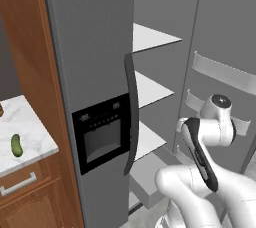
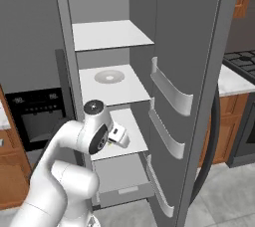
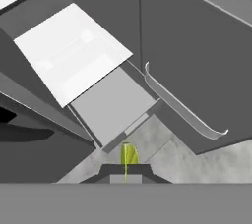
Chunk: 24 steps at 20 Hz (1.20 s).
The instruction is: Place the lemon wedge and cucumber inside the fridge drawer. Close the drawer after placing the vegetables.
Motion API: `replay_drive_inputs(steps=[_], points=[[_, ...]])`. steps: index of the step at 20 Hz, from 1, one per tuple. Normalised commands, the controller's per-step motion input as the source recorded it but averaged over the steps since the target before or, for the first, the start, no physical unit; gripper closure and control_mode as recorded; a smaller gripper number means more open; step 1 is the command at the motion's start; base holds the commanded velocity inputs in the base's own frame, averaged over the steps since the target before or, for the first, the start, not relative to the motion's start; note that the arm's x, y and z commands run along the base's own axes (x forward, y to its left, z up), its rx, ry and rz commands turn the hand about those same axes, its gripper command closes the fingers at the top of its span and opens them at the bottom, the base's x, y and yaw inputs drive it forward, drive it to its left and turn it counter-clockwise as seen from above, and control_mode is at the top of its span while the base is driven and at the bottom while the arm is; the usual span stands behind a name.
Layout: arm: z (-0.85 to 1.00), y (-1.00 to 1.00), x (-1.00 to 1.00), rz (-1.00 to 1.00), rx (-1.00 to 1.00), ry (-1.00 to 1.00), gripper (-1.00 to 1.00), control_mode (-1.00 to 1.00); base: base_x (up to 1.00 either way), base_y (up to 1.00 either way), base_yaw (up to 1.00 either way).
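Landmark: the fridge drawer (image 2: 119, 175), a shallow grey box pulled out at the foot of the open fridge; in the hand view (image 3: 112, 104) it sits just below the lowest white shelf (image 3: 74, 51).
Lemon wedge: a thin yellow-green sliver (image 3: 128, 154) pinched between the tips of the gripper (image 3: 126, 168), seen over the speckled floor just outside the drawer's front edge.
Wedge axis: its long side runs straight up from the fingertips in the hand view; its lower end is hidden between the tips.
Jaws: narrow, closed on the wedge.
Gripper elsewhere: in the right base view the hand (image 2: 117, 135) is above the drawer, level with the lowest shelf; its fingers are too small to make out there.
Cucumber: lies on the marble counter (image 1: 30, 132) well to the left of the fridge, far from the drawer (image 1: 16, 145); its long axis runs roughly away from the camera, tilted slightly left.
Drawer inside: appears bare grey; its back part is hidden under the shelf.
Door bins: curved rails on the open door (image 2: 172, 91), right of the drawer.
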Motion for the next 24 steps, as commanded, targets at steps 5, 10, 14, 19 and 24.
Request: replay_drive_inputs(steps=[5, 10, 14, 19, 24], points=[[-0.92, -0.01, 0.93, 0.0, 0.0, 0.03, 1.0, -1.0, 0.0, 0.0, 0.0], [-0.87, 0.0, 0.83, 0.0, 0.0, 0.13, 1.0, -1.0, 0.0, 0.0, 0.0], [-0.87, 0.08, 0.87, 0.0, 0.0, 0.21, 1.0, -1.0, 0.0, 0.0, 0.0], [-0.91, 0.17, 0.76, 0.0, -0.01, 0.19, 1.0, -1.0, 0.0, 0.0, 0.0], [-0.83, 0.0, 0.19, 0.0, 0.0, 0.03, 1.0, -1.0, 0.0, 0.0, 0.0]])
